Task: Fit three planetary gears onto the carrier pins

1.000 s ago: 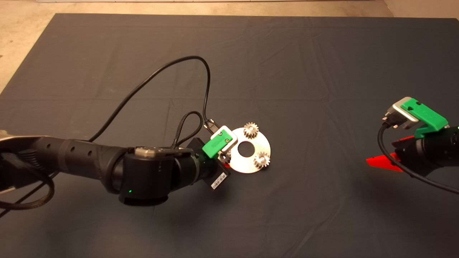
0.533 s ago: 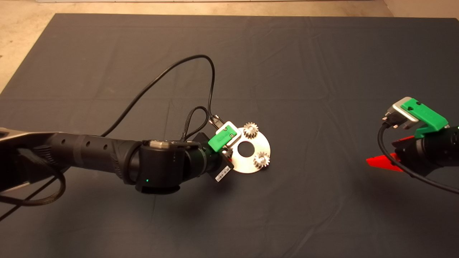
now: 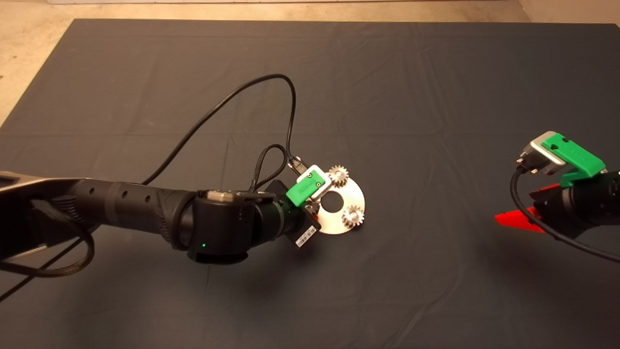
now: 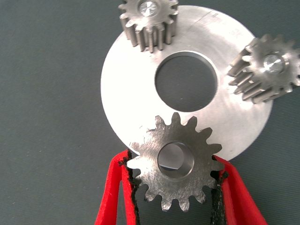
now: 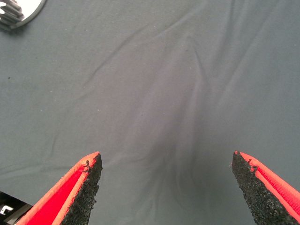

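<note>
The flat silver disc [image 4: 126, 89] lies mid-mat and also shows in the head view [image 3: 356, 196]. Two planetary gears [image 4: 149, 18] [image 4: 267, 65] sit on carrier pins, whose silver tops show in their centres; they also show in the head view [image 3: 339, 175] [image 3: 353, 216]. My left gripper [image 4: 174, 176] is shut on the third gear [image 4: 154, 180], held over the disc's near edge. A silver surface shows through its centre hole [image 4: 171, 157]. In the head view the left gripper [image 3: 312, 207] is mostly hidden under its green camera mount. My right gripper [image 5: 166, 157] is open and empty over bare mat, at the right edge [image 3: 520, 220].
A black cable [image 3: 218, 109] loops above the mat from the left wrist. The dark mat [image 3: 436, 97] is wrinkled. The mat's far edge meets the pale floor [image 3: 29, 43] at the back left. The disc's rim and a gear show in the right wrist view's corner [image 5: 21, 7].
My left arm has moved right toward the disc, carrying the third gear over the disc's near edge. The right arm has not moved.
</note>
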`<action>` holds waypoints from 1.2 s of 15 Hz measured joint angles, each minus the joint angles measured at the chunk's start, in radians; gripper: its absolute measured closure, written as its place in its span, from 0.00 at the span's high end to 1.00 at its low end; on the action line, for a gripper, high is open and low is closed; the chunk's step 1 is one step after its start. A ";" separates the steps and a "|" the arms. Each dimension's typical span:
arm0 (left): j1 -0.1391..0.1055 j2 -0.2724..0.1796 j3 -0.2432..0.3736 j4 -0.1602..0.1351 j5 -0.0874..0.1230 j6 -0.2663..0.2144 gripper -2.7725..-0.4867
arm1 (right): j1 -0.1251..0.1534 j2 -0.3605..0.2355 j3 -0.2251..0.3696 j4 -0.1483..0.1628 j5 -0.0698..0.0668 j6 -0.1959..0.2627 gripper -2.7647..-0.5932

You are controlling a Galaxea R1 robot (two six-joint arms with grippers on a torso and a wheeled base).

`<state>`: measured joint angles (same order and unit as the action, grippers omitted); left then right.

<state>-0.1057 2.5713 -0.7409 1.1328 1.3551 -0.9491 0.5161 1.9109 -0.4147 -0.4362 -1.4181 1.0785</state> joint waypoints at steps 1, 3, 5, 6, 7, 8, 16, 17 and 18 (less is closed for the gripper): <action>0.000 0.000 -0.009 0.000 0.001 0.000 0.05 | 0.000 0.000 0.000 0.000 0.000 0.000 0.67; 0.000 -0.003 -0.015 0.000 0.003 0.000 0.05 | 0.000 0.000 0.000 0.000 0.001 0.000 0.67; 0.000 -0.001 -0.019 0.000 -0.007 0.000 0.05 | 0.000 0.000 0.000 0.000 0.000 0.000 0.67; 0.000 0.000 -0.024 0.000 -0.021 0.000 0.05 | 0.000 0.000 0.000 0.000 0.000 0.000 0.67; 0.000 0.000 -0.026 0.000 -0.028 0.000 0.05 | 0.000 0.000 0.000 0.000 0.000 0.000 0.67; 0.000 0.000 -0.026 0.000 -0.028 0.000 0.05 | 0.000 0.000 0.000 0.000 0.001 0.000 0.67; 0.003 0.017 -0.038 0.000 -0.054 -0.003 0.05 | 0.000 0.000 0.000 0.000 0.000 0.000 0.67; 0.003 0.017 -0.040 0.000 -0.062 -0.003 0.05 | 0.000 0.000 0.000 0.000 0.000 0.000 0.67; 0.003 0.017 -0.041 0.000 -0.066 -0.003 0.05 | 0.000 0.000 0.000 0.000 0.001 0.000 0.67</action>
<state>-0.1030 2.5881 -0.7821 1.1328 1.2896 -0.9526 0.5159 1.9113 -0.4151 -0.4366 -1.4172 1.0785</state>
